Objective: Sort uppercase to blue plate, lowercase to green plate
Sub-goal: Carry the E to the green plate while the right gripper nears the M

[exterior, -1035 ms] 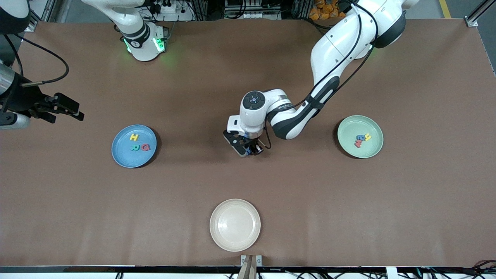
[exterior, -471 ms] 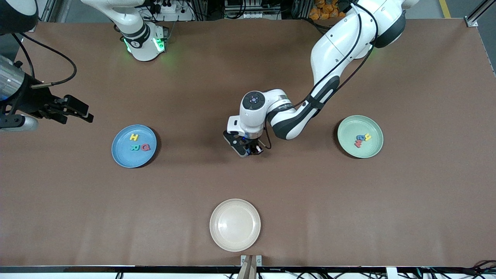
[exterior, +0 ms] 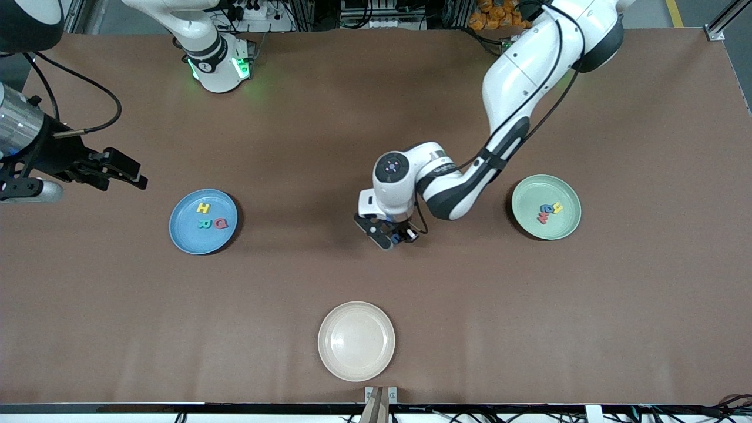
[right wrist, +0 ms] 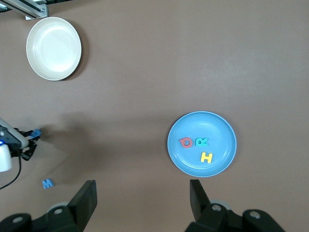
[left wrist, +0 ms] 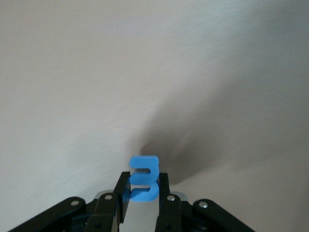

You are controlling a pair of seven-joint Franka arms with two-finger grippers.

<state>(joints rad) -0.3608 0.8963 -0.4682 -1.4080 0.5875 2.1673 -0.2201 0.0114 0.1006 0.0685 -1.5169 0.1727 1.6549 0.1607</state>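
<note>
Shifted toward the green plate [exterior: 546, 207], at its nine o'clock, left gripper [exterior: 395, 238] pinches the blue m [left wrist: 144, 178] over the table [exterior: 376, 276]; right gripper [exterior: 120, 170] waits wide open.

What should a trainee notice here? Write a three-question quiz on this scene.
1. True or false: the right gripper, over the table toward the right arm's end, is shut on a letter.
2. The left gripper, over the table between the blue plate and the green plate, is shut on which letter? A) yellow H B) blue m C) red Q
3. How many letters lie on the blue plate?

Key: 1 false, it is open and holds nothing; 2 B; 3 three.
</note>
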